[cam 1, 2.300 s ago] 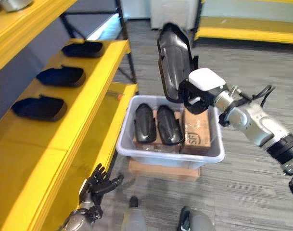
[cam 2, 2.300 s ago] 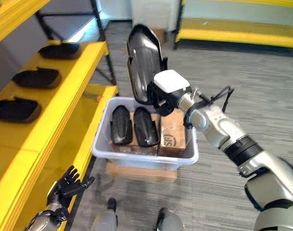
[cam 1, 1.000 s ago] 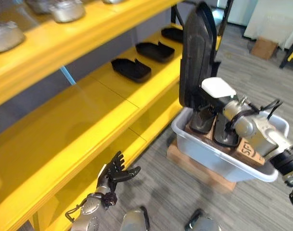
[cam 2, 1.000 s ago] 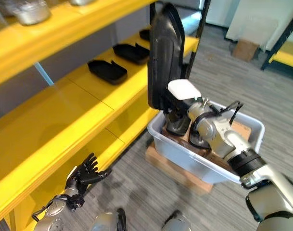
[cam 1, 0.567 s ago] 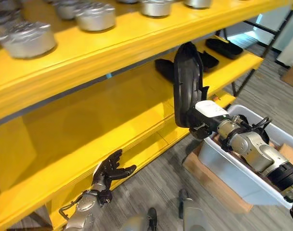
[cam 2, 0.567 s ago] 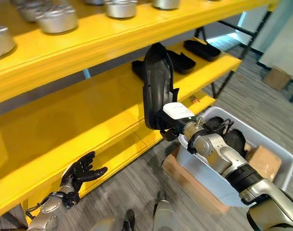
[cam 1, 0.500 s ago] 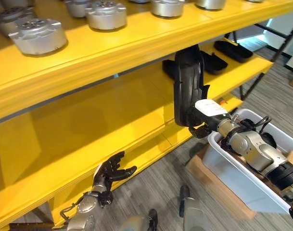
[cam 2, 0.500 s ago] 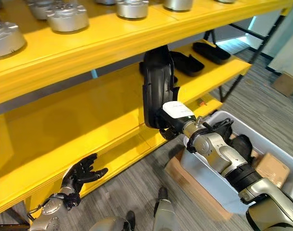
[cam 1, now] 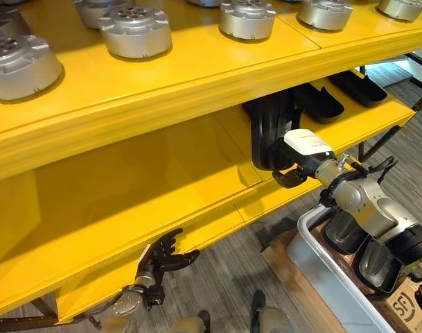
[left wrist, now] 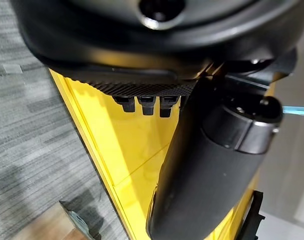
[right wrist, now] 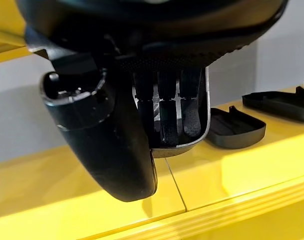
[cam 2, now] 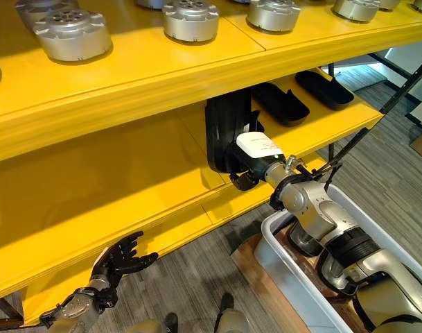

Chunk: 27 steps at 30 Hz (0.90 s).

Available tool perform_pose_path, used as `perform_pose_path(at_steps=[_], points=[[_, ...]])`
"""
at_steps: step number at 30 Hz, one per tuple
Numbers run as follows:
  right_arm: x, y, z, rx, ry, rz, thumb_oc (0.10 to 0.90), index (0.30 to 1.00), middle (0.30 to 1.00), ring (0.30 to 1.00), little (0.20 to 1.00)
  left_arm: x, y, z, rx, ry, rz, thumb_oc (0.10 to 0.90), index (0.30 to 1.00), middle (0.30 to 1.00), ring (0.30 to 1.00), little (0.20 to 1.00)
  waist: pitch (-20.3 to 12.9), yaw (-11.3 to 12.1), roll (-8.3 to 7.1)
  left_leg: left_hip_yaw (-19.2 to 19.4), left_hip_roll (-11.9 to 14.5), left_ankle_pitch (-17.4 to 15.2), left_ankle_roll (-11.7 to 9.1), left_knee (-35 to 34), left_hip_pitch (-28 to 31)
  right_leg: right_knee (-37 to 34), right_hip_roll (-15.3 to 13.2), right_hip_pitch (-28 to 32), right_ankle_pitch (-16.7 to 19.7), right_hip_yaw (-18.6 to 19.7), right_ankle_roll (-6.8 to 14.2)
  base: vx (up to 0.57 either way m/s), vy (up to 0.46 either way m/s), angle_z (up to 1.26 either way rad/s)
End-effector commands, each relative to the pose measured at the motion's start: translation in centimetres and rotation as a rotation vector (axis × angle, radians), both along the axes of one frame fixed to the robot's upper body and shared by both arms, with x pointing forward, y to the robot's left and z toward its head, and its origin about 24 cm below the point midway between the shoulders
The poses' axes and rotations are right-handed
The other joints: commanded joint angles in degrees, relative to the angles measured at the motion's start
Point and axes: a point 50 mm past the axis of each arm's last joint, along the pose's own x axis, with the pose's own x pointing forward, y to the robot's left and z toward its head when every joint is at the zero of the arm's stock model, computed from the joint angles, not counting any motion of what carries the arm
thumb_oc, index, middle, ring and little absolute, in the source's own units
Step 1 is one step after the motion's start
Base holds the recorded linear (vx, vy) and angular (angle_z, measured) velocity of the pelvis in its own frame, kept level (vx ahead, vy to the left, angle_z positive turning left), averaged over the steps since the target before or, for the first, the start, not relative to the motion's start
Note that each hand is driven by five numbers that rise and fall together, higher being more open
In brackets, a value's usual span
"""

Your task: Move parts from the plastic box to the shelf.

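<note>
Black, long curved plastic part (cam 1: 269, 135), gripped in the robot's right hand (cam 1: 288, 170) mid-frame, has gone from above the grey plastic box (cam 1: 320, 267) at lower right to the yellow shelf (cam 1: 155, 173); setting down comes next. Left hand (cam 1: 161, 264), lower left, hangs open

Yellow shelf (cam 1: 162, 173), silver parts (cam 1: 135, 31) above, black parts (cam 2: 280, 103) below

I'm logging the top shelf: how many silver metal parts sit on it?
At least 8 in the left eye view, from far left to far right. More may lie past the frame.
</note>
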Motion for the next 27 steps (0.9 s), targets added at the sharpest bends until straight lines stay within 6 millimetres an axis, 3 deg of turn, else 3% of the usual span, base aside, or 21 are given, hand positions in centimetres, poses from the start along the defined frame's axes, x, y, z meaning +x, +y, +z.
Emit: perform_pose_path(at_steps=[1,7,9,10,12,13,15,18,19,22,24,25,27], points=[[0.9,1.8,8.2,0.102,-0.277,0.084,0.400,0.300,0.300,0.300,0.300,2.2,0.4,4.2,0.036,-0.244,-0.009,0.900,1.000,1.000,1.000,1.000,-6.89,0.96,-1.18,0.31,7.22,-7.11,-3.48,2.53,2.80,4.88,-3.65,-4.69,1.26,0.77,3.37,0.06,-0.089,0.04],[1.3,2.9,9.7,0.083,-0.304,0.112,0.400,0.300,0.300,0.300,0.300,2.3,0.7,4.6,0.022,-0.264,0.025,0.900,1.000,1.000,1.000,1.000,-7.23,1.84,-1.60,-0.78,9.38,-6.41,-4.73,1.77,3.43,7.50,-2.12,-4.90,-2.05,0.47,2.27,0.02,-0.098,0.07],[1.4,3.4,9.7,0.084,-0.297,0.131,0.400,0.300,0.300,0.300,0.300,2.1,0.8,4.5,0.011,-0.261,0.042,0.900,1.000,1.000,1.000,1.000,-7.38,2.51,-2.07,-1.60,11.02,-5.32,-5.81,1.81,2.79,6.87,-0.45,-3.92,-4.16,-0.39,1.05,0.00,-0.251,0.20],[1.3,3.7,9.8,0.095,-0.300,0.148,0.400,0.300,0.300,0.300,0.300,1.8,0.8,4.4,-0.008,-0.256,0.050,0.900,1.000,1.000,1.000,1.000,-7.16,3.70,-2.51,-2.21,12.17,-3.03,-6.83,3.88,-0.02,5.21,0.45,-2.46,-5.05,-1.58,-0.21,0.00,-0.237,0.23],[1.3,3.7,9.8,0.096,-0.300,0.148,0.400,0.300,0.300,0.300,0.300,1.8,0.8,4.4,-0.008,-0.255,0.050,0.900,1.000,1.000,1.000,1.000,-7.31,3.34,-2.40,-2.64,12.28,-3.11,-6.93,4.26,-0.51,4.96,0.52,-2.40,-4.95,-2.01,-0.30,-0.07,-0.150,0.29],[1.3,3.5,10.3,0.106,-0.319,0.136,0.400,0.300,0.300,0.300,0.300,2.1,0.4,4.7,-0.013,-0.266,0.019,0.900,1.000,1.000,1.000,1.000,-5.36,4.99,-3.56,-3.77,11.93,0.99,-7.58,8.45,-7.23,3.45,-0.56,-1.21,-5.01,-5.59,-1.41,-0.13,-0.147,0.50],[1.3,3.2,10.4,0.099,-0.322,0.129,0.400,0.300,0.300,0.300,0.300,2.2,0.3,4.8,-0.012,-0.268,0.007,0.900,1.000,1.000,1.000,1.000,-5.36,4.59,-3.53,-3.08,11.71,0.58,-7.35,7.72,-7.97,3.49,-1.25,-1.07,-5.25,-7.17,-1.24,-0.09,-0.085,1.06],[1.0,1.8,10.5,0.093,-0.349,0.087,0.400,0.300,0.300,0.300,0.300,3.0,-0.3,5.2,-0.003,-0.281,-0.037,0.900,1.000,1.000,1.000,1.000,-4.53,3.15,-2.00,4.81,18.99,8.57,-8.53,1.31,-11.42,4.63,-3.93,-0.03,-5.83,-11.68,-0.52,-0.07,0.090,1.03],[0.9,1.5,10.6,0.077,-0.359,0.072,0.400,0.300,0.300,0.300,0.300,3.2,-0.3,5.4,-0.007,-0.290,-0.036,0.900,1.000,1.000,1.000,1.000,-4.47,3.12,-1.19,5.32,20.25,8.58,-8.84,-0.49,-9.97,6.26,-4.43,-0.42,-6.17,-12.20,-0.26,0.04,0.161,1.52],[1.2,1.4,10.0,0.091,-0.343,0.053,0.400,0.300,0.300,0.300,0.300,3.3,-0.3,5.4,-0.011,-0.288,-0.029,0.900,1.000,1.000,1.000,1.000,-4.47,3.76,0.29,4.40,17.21,6.25,-8.30,-0.62,-9.24,7.68,-6.81,0.02,-5.70,-12.09,0.83,0.07,0.182,0.65],[1.2,1.3,9.9,0.094,-0.339,0.049,0.400,0.300,0.300,0.300,0.300,3.3,-0.3,5.4,-0.011,-0.287,-0.038,0.900,1.000,1.000,1.000,1.000,-4.58,3.62,0.20,4.77,16.52,5.51,-8.13,0.90,-9.78,7.95,-8.00,0.74,-5.35,-12.54,1.32,0.12,0.158,0.11],[1.2,1.3,9.6,0.102,-0.325,0.044,0.400,0.300,0.300,0.300,0.300,3.2,-0.3,5.6,-0.004,-0.295,-0.053,0.900,1.000,1.000,1.000,1.000,-4.81,4.43,0.18,4.94,14.73,3.58,-7.63,3.00,-9.96,7.55,-9.75,1.92,-4.49,-12.18,2.18,0.11,0.149,0.17],[1.3,1.2,9.5,0.103,-0.325,0.042,0.400,0.300,0.300,0.300,0.300,3.3,-0.2,5.6,0.002,-0.296,-0.050,0.900,1.000,1.000,1.000,1.000,-4.79,4.72,0.06,5.10,14.31,2.98,-7.37,3.60,-10.03,7.36,-10.11,2.22,-4.34,-12.00,2.39,0.10,0.130,0.12]])
